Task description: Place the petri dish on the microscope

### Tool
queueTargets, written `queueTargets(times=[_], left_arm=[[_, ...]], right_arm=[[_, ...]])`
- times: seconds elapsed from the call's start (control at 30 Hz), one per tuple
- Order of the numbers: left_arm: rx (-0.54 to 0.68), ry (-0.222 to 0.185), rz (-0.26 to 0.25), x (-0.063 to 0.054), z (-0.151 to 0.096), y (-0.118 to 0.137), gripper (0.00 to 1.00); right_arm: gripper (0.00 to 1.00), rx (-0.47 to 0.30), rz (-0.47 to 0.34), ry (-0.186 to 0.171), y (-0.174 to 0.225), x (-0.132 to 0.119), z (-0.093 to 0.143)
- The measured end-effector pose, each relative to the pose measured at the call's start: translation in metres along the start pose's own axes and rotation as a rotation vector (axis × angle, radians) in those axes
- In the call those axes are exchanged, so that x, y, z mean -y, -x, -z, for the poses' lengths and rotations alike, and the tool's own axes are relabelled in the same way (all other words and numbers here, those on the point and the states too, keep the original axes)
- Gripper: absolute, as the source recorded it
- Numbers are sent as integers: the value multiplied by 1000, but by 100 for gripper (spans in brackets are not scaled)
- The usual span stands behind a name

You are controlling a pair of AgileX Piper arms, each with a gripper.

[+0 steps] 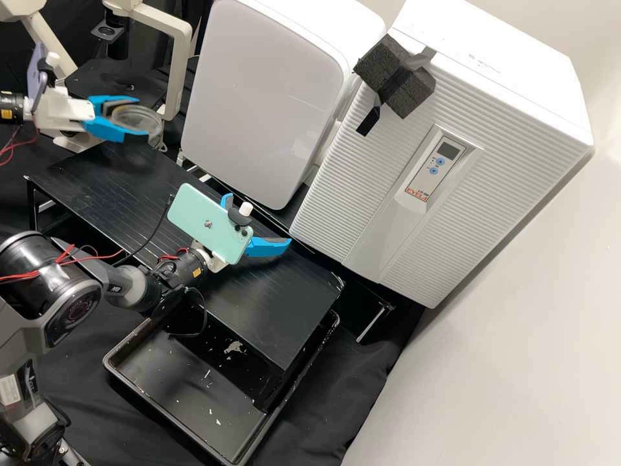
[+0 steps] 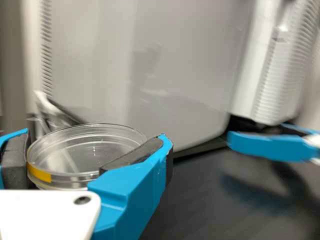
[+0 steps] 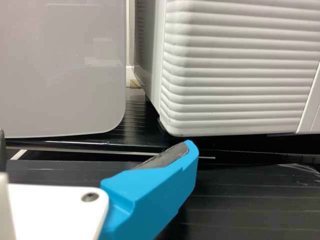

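Nearest of all in the high view, the right arm's dark grey joints [image 1: 71,304] loom at 8 o'clock. From them the right gripper [image 1: 262,217] extends to just off centre, toward 10 o'clock, its blue fingers spread apart; a mint phone [image 1: 200,220] is mounted on it at 9 o'clock.

Farther out at 10 o'clock, the left gripper [image 1: 132,120] has its fingers clasped around the sides of the petri dish [image 2: 87,150], a clear round dish with a yellow patch on its edge. I cannot tell whether the dish touches the microscope [image 1: 178,65], whose pale curved arm stands near it at 11 o'clock.

A black ribbed rack [image 1: 278,291] runs from 9 o'clock round toward 6, its near end over a black tray [image 1: 181,388] at 7, where pale flakes lie scattered. Behind the rack stand a smooth white cabinet [image 1: 265,97] near 11 or 12 and a ribbed white unit [image 1: 511,123] toward 2, with dark foam [image 1: 391,77] taped on at 1.
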Motion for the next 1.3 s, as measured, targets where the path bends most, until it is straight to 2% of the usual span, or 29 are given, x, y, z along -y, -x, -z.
queueTargets(times=[0.13, 0.3, 0.6, 0.8, 0.93, 1.1, 1.23, 1.3], left_arm=[[-66, 17, -42, -9, 18, 9, 0], [-114, 32, -64, -13, 31, 14, 0], [-190, 55, -45, -7, 60, 11, 0], [-261, 75, -76, -15, 80, 8, 0], [-321, 95, -75, -18, 94, 7, 0], [-351, 91, -66, -23, 102, 2, 0], [-352, 41, -62, -24, 106, -3, 0], [-354, 32, -62, -26, 107, -6, 0]], right_arm=[[100, 0, 0, 0, 0, 0, 0], [100, 0, 0, 0, 0, 0, 0], [100, 0, 0, 0, 0, 0, 0], [100, 0, 0, 0, 0, 0, 0], [100, 0, 0, 0, 0, 0, 0], [100, 0, 0, 0, 0, 0, 0], [100, 0, 0, 0, 0, 0, 0], [100, 0, 0, 0, 0, 0, 0]])
